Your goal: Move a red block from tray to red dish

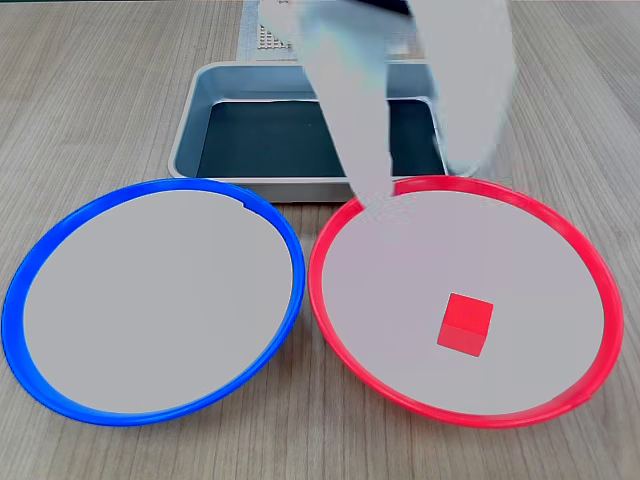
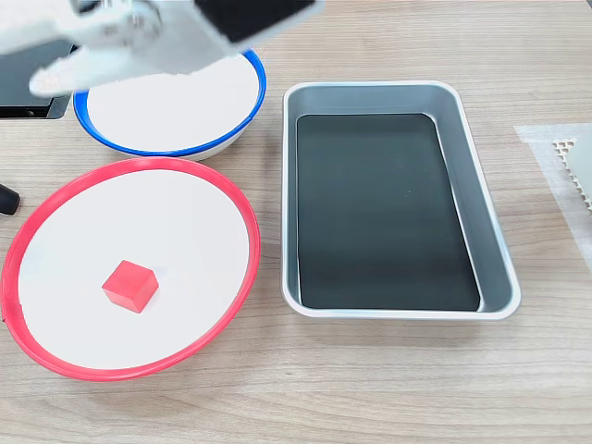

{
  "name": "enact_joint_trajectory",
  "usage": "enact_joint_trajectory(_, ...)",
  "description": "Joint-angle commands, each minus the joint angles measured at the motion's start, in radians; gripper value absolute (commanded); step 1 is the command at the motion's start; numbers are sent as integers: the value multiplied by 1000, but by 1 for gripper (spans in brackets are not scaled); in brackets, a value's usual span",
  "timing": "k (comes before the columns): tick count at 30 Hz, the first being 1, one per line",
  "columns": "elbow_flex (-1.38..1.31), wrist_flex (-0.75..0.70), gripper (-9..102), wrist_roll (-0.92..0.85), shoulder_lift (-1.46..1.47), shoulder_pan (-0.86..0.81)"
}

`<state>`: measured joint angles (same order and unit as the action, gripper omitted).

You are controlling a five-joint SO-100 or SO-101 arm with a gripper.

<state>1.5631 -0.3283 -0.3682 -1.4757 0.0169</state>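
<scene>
A: Where the small, plain red cube (image 1: 465,324) sits in a fixed view, what surrounds it?

B: It rests flat on the pale centre of the round red-rimmed plate (image 1: 330,310), touched by nothing. One cube, one red plate, one blue-rimmed plate (image 1: 40,250) beside it, one silver-grey metal tray (image 1: 195,115) behind, its dark bottom bare. The blurred white claw (image 1: 375,195) hangs over the red rim; I cannot tell whether it's open.

A: And the other fixed view?

B: Same count: cube (image 2: 129,285) on the red plate (image 2: 242,217), blue plate (image 2: 248,111), tray (image 2: 486,231) on the wooden counter (image 2: 370,379). The claw (image 2: 51,81) is blurred over the blue plate.
</scene>
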Motion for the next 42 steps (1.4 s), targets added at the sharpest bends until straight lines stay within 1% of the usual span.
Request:
enact_joint_trajectory(1,66,78,0,282,-255,-74)
enact_joint_trajectory(2,110,109,0,397,-310,-110)
enact_joint_trajectory(3,161,150,0,454,-359,-137)
enact_joint_trajectory(4,221,192,0,489,-410,-161)
enact_joint_trajectory(5,336,224,-1,505,-506,-199)
enact_joint_trajectory(8,535,112,0,468,-683,-258)
enact_joint_trajectory(11,707,-31,0,466,-833,-275)
enact_joint_trajectory(14,902,-140,0,459,-1028,-253)
enact_joint_trajectory(16,1020,-224,0,488,-1169,-219)
enact_joint_trajectory(17,1118,-288,0,497,-1292,-196)
enact_joint_trajectory(21,1313,-491,0,555,-1606,-150)
enact_joint_trajectory(28,1459,-511,0,552,-1720,-166)
enact_joint_trajectory(32,1460,-575,0,600,-1766,-161)
enact_joint_trajectory(35,1460,-683,0,615,-1850,-163)
enact_joint_trajectory(42,1460,-686,0,614,-1850,-156)
